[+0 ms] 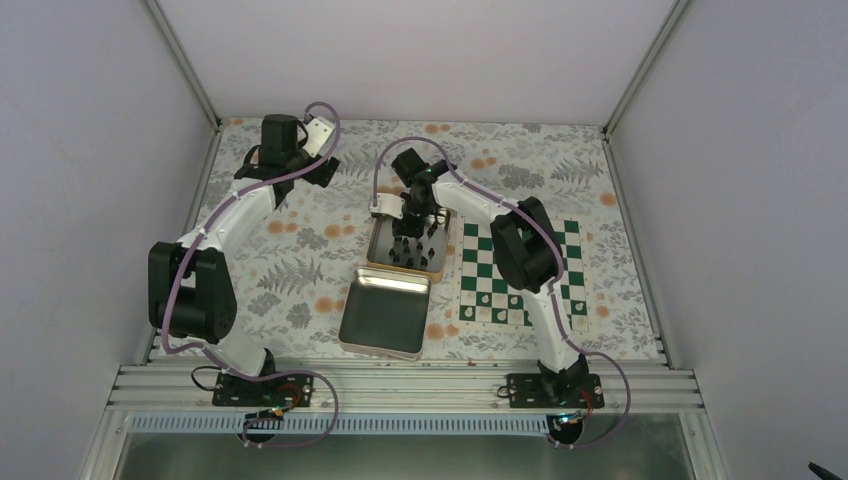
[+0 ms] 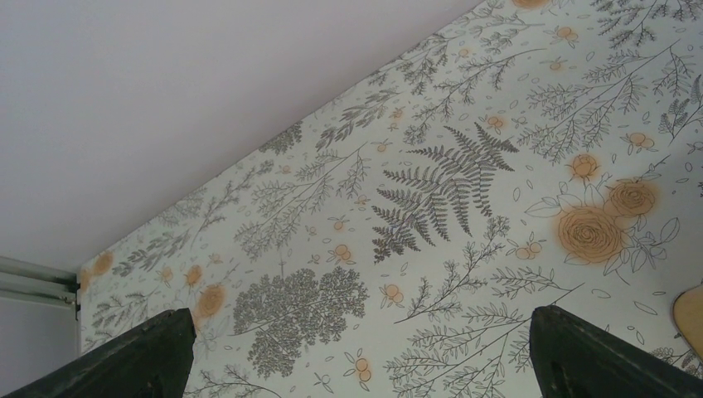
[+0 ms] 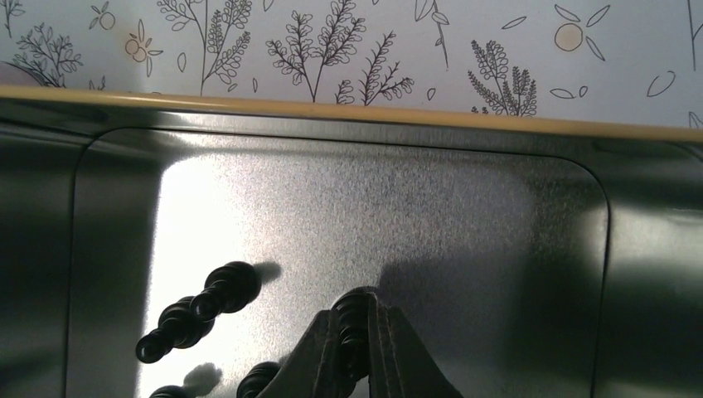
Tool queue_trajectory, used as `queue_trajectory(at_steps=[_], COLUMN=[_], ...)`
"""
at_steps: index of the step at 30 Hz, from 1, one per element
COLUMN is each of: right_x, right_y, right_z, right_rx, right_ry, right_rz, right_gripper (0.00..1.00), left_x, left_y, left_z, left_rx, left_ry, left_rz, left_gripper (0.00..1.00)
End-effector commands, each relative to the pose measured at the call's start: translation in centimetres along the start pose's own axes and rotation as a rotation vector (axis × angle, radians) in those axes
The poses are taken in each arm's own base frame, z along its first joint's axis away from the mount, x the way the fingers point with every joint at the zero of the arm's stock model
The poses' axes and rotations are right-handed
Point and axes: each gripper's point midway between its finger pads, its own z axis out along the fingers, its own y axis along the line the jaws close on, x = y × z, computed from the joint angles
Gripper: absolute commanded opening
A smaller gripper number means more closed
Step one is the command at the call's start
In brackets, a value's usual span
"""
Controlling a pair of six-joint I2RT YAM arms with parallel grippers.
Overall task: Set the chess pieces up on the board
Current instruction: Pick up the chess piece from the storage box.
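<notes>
— Chess pieces (image 1: 402,252): where do we have them?
— Mostly in the open tin (image 1: 374,255) at the centre of the overhead frame, just left of the board (image 1: 490,290). The right wrist view shows a couple standing upright at the lower left of the tin floor.
— And the board?
— Right of centre, partly under our right arm. Some small pieces stand on its near rows.
— Which step are we on?
— Picking up one piece, we judge. Our right gripper (image 3: 358,327) is down inside the tin, fingers pinched together on a black piece (image 3: 352,305) that shows between the tips at the bottom centre of that view.
— The other arm?
— Our left gripper (image 2: 358,313) is at the upper left of the overhead frame, fingers wide apart, nothing between them, only the flowered tablecloth (image 2: 464,191) beneath.
— What does the next move call for?
— A straight lift, we think, high enough to clear the tin's wall and the neighbouring pieces, then a carry rightward to a square on the board and an upright set-down. The piece is slim and rounded, so we should go gently; a twist could tip it.
</notes>
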Motion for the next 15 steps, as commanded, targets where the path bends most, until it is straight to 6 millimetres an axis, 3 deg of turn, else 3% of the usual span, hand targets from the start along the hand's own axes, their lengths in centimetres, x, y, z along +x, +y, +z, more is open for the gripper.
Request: queue_trajectory(at_steps=[1,5,9,12,15], right_x=[-1.1,-2.0,-1.5,0.4,4.2], right_y=[-0.3,-1.3,-3.3,-5.2,-7.4], right_z=[-1.6,-5.0,-10.2,-14.4,-18.1], right_rx=[0.050,0.102,0.178,0.254,0.336], right_ry=[-0.015,-0.052,-0.098,-0.118,-0.117], right_rz=[-0.017,-0.009,0.038,0.095,0.179], right_gripper=[0.04,0.04,0.04,0.04,0.04], left_x=[-0.7,-0.7,-0.9,-0.9,-1.0], left_y=[0.2,0.3,0.5,0.5,0.5], left_z=[-0.5,-0.5,-0.6,-0.7,-0.7], left_rx=[-0.002,-0.004,-0.013,-0.016,-0.013], left_ry=[-0.031,-0.030,-0.033,-0.034,-0.036], left_rz=[0.010,0.010,0.010,0.012,0.013], left_gripper=[1.00,1.00,1.00,1.00,1.00])
